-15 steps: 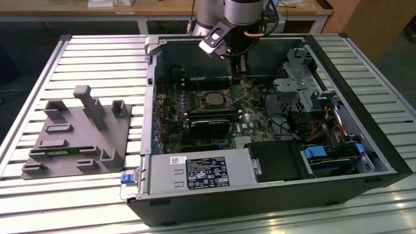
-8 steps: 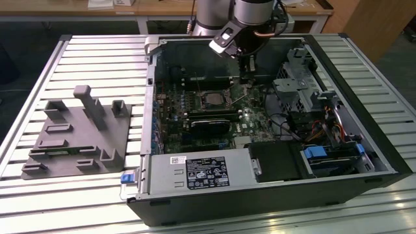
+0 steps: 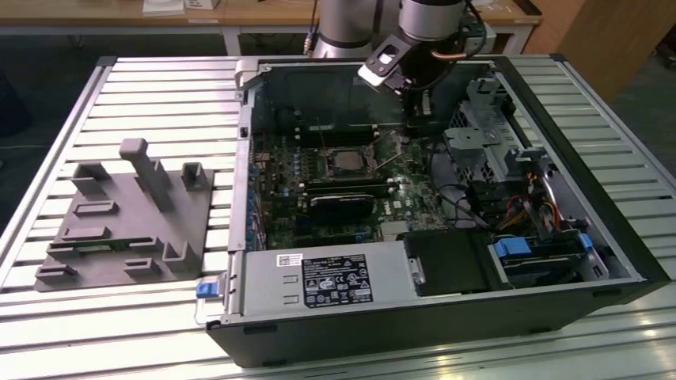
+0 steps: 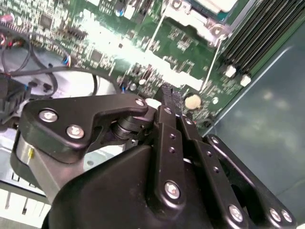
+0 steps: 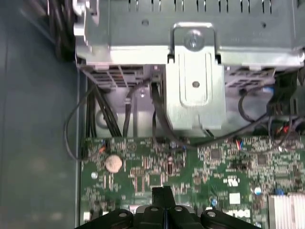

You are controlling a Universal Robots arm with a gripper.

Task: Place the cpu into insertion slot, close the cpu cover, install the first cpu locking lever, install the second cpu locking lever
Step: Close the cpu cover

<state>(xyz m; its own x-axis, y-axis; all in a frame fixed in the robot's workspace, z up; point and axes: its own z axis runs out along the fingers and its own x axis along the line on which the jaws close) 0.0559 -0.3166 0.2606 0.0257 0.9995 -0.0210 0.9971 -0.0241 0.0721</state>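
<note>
With jaws clenched empty, the gripper (image 5: pixel 162 192) hangs just above the motherboard (image 5: pixel 214 162) near the slot (image 3: pixel 343 161), where a small slip could gouge board components.

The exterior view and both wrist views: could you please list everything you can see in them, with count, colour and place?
table: 1, silver, slatted, under everything
computer case: 1, black, open, on the table
motherboard: 1, green, inside the case
insertion slot: 1, light silver-grey centre with a metal rim, mid-motherboard
power supply: 1, silver with a black label, at the case's camera-side end
fixture block: 1, grey, on the table at the exterior view's left
coin cell: 1, silver, on the motherboard
bracket: 1, silver, beyond the motherboard's edge
cables: several, black, beside the bracket
arm: 1, silver-grey, above the case
gripper: 1, black, shut, empty, over the motherboard
</note>
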